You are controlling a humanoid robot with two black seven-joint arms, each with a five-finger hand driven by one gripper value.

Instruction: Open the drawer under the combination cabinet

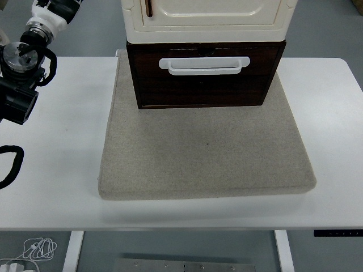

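From the head view we see the dark wooden drawer (204, 76) under the cream cabinet (207, 20), on a grey mat (204, 153) at the bench's (334, 124) far middle. It looks stiff and light; we judge its white handle (204, 66) the place to hook fingers. The left arm (20, 73) sits at the left edge, well apart; we cannot tell its hand's state.

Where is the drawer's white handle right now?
In the head view, the white handle sits high on the dark drawer front, top centre, just below the cream cabinet.
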